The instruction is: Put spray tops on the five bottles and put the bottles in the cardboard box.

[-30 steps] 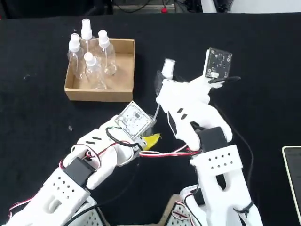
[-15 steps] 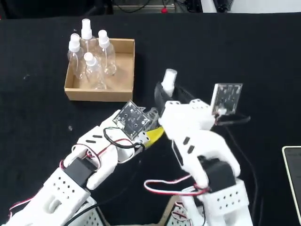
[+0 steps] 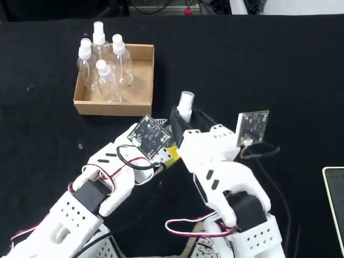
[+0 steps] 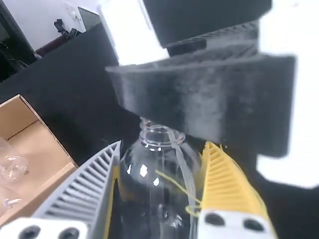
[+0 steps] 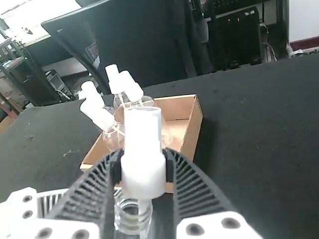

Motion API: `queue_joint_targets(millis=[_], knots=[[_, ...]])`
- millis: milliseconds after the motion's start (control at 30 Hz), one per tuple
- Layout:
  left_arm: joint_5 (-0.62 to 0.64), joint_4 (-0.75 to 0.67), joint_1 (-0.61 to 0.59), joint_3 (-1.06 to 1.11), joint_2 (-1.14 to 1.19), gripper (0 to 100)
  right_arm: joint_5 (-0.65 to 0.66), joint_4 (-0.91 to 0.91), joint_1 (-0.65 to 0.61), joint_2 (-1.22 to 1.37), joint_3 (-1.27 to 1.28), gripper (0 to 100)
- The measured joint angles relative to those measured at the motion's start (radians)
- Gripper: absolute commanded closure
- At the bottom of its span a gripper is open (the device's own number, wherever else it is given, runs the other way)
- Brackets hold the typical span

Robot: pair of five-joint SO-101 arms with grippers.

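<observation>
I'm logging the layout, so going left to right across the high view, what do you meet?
Brown cardboard box with four clear capped bottles → white plastic spray top → square grey circuit board → white-edged flat device.

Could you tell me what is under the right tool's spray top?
The open neck of a clear bottle, gripped by the left tool. Its base is hidden behind that tool.

2 white arms [image 3: 102,188], red-white-black cables [image 3: 188,220]; left claw [image 4: 163,147] ribbed grey and yellow, right claw [image 5: 143,154] ribbed black.

White spray top [image 5: 142,147] just above upright clear bottle [image 4: 155,172] (neck open)
</observation>
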Motion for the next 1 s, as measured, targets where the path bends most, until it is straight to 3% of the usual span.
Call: queue_joint_targets(millis=[233,567,733,1000], knots=[[0.035,-0.009,0.002,0.000,0.000,85,0.000,0.015,0.000,-0.054,0.025,98.7],[0.144,-0.087,-0.005,0.020,0.002,85,0.107,0.008,-0.032,-0.077,0.023,98.5],[0.157,-0.087,-0.006,0.020,0.002,85,0.115,0.008,-0.040,-0.077,0.032,86.8],[0.160,-0.114,-0.043,0.020,0.003,85,0.117,0.021,-0.055,-0.077,0.040,85.8]])
